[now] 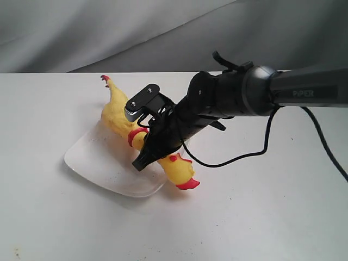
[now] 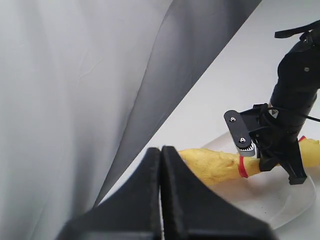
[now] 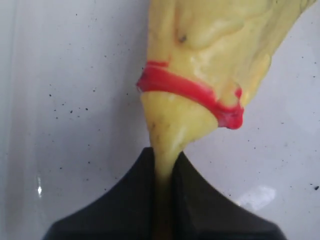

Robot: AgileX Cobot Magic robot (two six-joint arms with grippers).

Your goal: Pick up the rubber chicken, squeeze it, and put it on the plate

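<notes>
Plainly, we count one rubber chicken, one plate and two grippers. The right gripper is clamped on the chicken's neck, between red ring and head, hiding that stretch from the exterior camera. The chicken spans the plate, feet past one rim, head past the opposite; whether its belly touches the plate or hangs above, we cannot tell. The left gripper, blurred and cut off by the frame edge, has its jaws pressed together on nothing, well apart from the chicken.
</notes>
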